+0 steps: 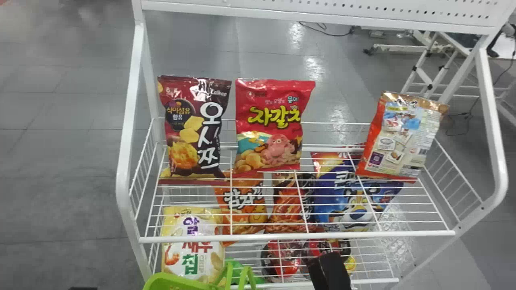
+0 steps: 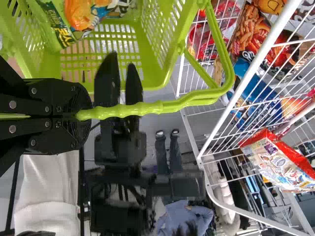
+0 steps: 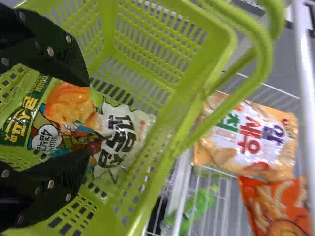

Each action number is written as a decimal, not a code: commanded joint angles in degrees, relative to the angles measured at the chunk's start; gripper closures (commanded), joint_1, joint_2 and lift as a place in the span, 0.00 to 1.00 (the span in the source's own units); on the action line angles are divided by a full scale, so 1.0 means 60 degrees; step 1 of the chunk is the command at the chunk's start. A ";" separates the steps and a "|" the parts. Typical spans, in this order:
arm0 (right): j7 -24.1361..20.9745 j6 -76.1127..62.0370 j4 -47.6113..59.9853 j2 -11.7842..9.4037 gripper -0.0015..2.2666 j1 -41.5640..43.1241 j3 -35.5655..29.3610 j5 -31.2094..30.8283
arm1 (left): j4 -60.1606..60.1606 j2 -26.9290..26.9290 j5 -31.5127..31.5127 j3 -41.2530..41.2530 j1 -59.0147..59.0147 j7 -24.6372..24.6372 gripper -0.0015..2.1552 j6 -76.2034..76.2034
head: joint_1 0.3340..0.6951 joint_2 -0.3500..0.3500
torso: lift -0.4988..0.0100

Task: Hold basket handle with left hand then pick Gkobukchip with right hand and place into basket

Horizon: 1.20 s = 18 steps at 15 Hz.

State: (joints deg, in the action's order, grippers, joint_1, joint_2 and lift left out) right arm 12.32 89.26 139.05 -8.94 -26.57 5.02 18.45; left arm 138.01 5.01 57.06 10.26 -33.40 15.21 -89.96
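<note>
At the head view's bottom edge, black parts of my right gripper and left arm show. The green basket stands before the rack. In the left wrist view my left gripper is shut on the basket handle; my right gripper points at the basket. The right wrist view has the green-and-white Gkobukchip bag lying in the basket. My right gripper is open over the bag, one finger to each side of it.
A white wire rack stands just beyond the basket. Snack bags are on its tiers, among them a maroon bag, a red bag, a tilted orange-edged bag and a yellow-white bag.
</note>
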 commanded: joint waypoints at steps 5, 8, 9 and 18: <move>-0.0076 -0.0498 0.2416 0.0275 0.03 -0.1007 -0.1715 0.0118 | -0.0062 -0.0044 -0.0193 -0.0070 -0.0147 0.0028 0.83 -0.0011 | 1.00 0.05 | 0.92; -0.0090 -0.2666 0.2474 0.0348 0.03 -0.1314 -0.2111 0.0235 | -0.0047 -0.0102 -0.0222 -0.0055 -0.0234 0.0087 0.83 -0.0011 | 1.00 0.01 | 0.92; -0.0090 -0.3105 0.2357 0.0363 0.03 -0.1373 -0.2155 0.0206 | -0.0047 -0.0117 -0.0222 -0.0070 -0.0234 0.0102 0.83 -0.0011 | 1.00 0.01 | 0.92; 0.0320 -0.9287 0.0277 0.0524 0.03 -0.2135 -0.1671 -0.0688 | -0.0311 -0.0132 -0.0339 -0.0304 -0.0044 0.0102 0.83 -0.0011 | 1.00 0.01 | 0.92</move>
State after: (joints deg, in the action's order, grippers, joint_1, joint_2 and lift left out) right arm 14.26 37.14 142.10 -6.01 -38.19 -5.66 15.44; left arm 136.39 4.22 55.07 8.49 -33.71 15.75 -89.96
